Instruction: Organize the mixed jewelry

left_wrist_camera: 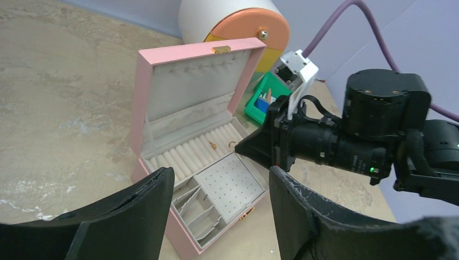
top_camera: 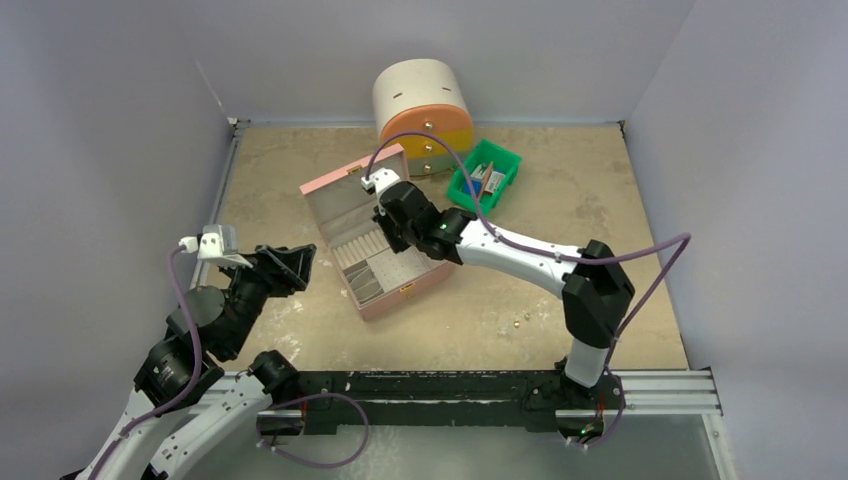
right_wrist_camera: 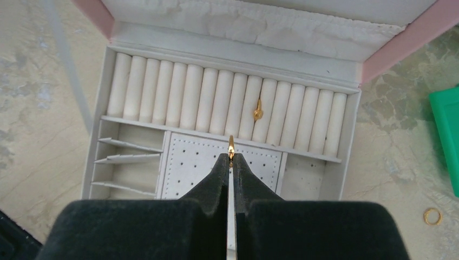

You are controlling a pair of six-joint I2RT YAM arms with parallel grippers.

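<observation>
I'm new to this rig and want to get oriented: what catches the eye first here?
The open pink jewelry box sits mid-table, lid up. Just above it, the right tool pinches a gold ring; a second ring is tucked between the box's rolls, and a loose ring lies on the table beside it.

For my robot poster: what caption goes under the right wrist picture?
Right gripper pinches a gold ring above the open pink jewelry box; a second ring sits inside.

Held gold ring (right_wrist_camera: 231, 146): edge-on in right tool (right_wrist_camera: 231, 158) tips. Seated gold ring (right_wrist_camera: 258, 111): between ring rolls (right_wrist_camera: 189, 100). Loose gold ring (right_wrist_camera: 432, 216): flat on tabletop (right_wrist_camera: 389, 151).
</observation>
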